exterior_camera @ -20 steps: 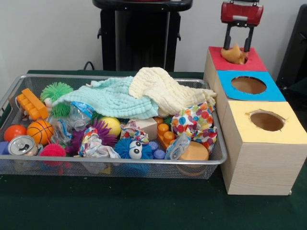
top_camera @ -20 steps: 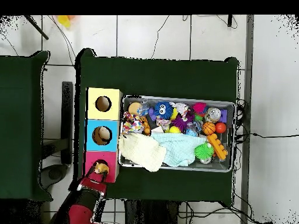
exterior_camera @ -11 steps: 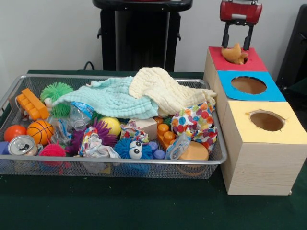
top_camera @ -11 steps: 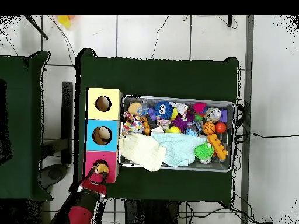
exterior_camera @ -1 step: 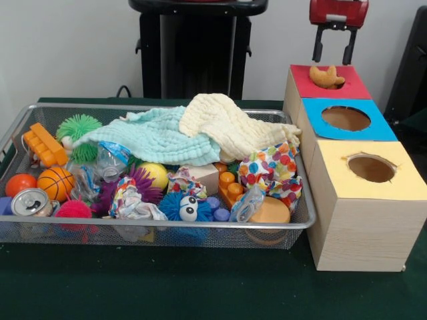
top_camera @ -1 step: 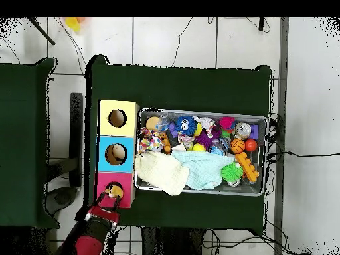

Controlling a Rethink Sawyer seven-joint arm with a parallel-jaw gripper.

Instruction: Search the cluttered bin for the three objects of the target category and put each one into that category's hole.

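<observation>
**A:** How should this drop be finished?

**B:** The gripper (exterior_camera @ -1 step: 334,55) hangs empty above the red box (exterior_camera @ -1 step: 353,85), fingers apart. I'd lift straight up, clear of the rim, then swing toward the bin (exterior_camera @ -1 step: 303,217).

**A:** And the toy?

**B:** The orange toy (exterior_camera @ -1 step: 327,76) is small and lumpy. It sits half in the red box's hole, at its twelve o'clock edge, possibly needing a nudge.

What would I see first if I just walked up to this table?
A wire bin crammed with bright toys, with a mint cloth and a cream cloth heaped on top. Beside it stand three boxes topped red, blue and yellow. A small orange toy sits in the red one's hole, under the open gripper.
</observation>
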